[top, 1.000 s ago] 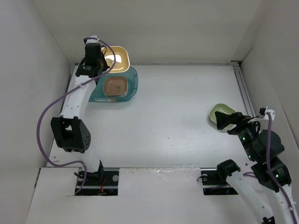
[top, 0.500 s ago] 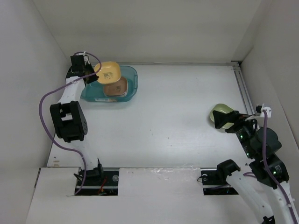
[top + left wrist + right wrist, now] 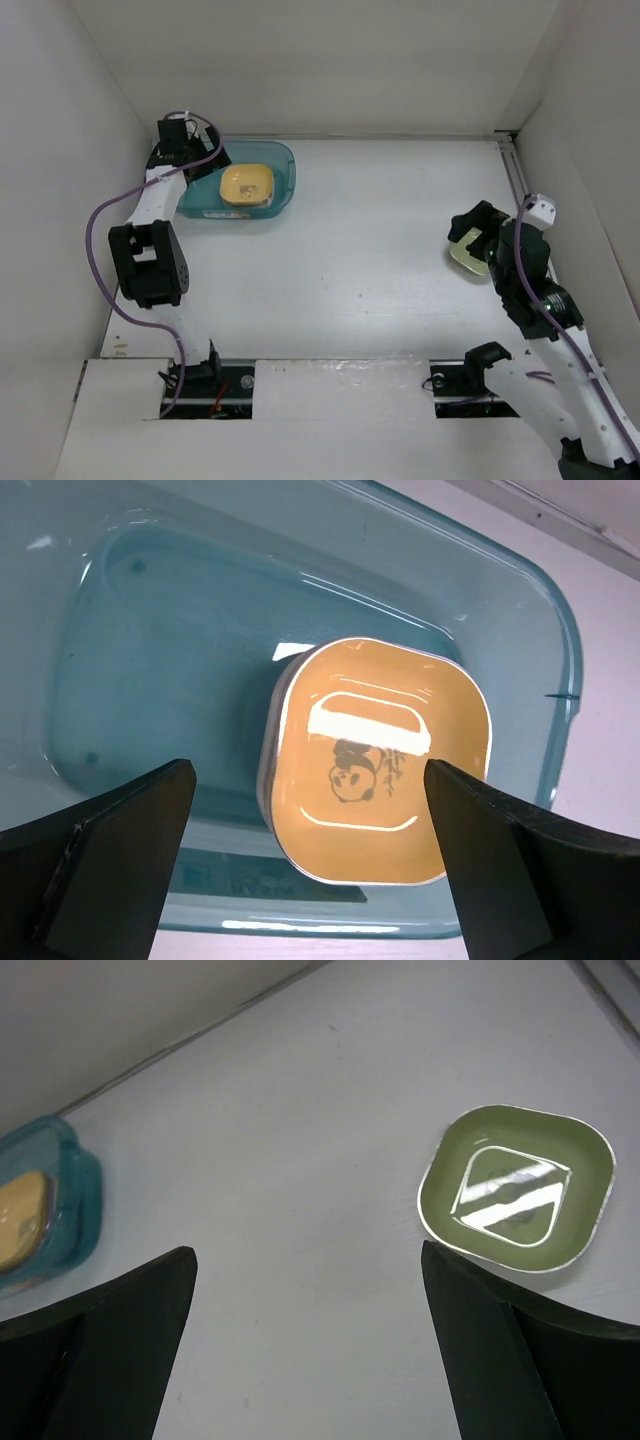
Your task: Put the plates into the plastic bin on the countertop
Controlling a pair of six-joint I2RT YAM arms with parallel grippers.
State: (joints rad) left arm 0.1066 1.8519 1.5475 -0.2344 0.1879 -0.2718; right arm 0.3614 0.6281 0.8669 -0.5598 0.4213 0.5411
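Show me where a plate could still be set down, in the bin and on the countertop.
In the translucent teal plastic bin, the floor left of the orange rounded-square panda-print plate is bare, seen from the left wrist; its right end is crowded. The white countertop lies bare between the bin and the olive-green rounded-square plate.

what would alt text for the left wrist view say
An orange plate with a panda picture lies inside the teal bin. The left gripper hangs open above it, holding nothing.
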